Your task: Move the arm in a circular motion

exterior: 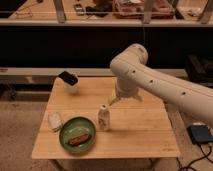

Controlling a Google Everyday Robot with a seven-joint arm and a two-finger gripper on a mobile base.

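So, biggest thing first: the arm [165,82] is this fat cream-white tube with small dark dots, and it fills the space up and to the right of the bottle [103,118] as we look at it. It runs from the right edge up to a rounded elbow well above the bottle, then bends down toward the wood.

Next is the worktop [142,132], a pale wooden slab that the bottle stands on, roughly in the middle and a bit toward the near edge.

The tool [125,99] hangs at the end of the arm, behind the bottle and slightly right of it, close above the wood and apart from the bottle. Released or clenched? Released, with its fingers apart.

The green plate [63,131] sits just left of the bottle and a touch nearer to us, close to it, but we can't say if they touch. A blue-grey box [200,134] lies on the floor well to the right of the bottle, off the worktop. Far behind and left of the bottle, near the back corner, there's a dark block [67,77] tilted on something white [73,88].

The bottle itself is white, upright, small. A whitish pad [55,121] lies left of the bottle, past the plate, just beside its rim. Smallest is a brown strip of food [79,139] on the plate, lower left of the bottle.
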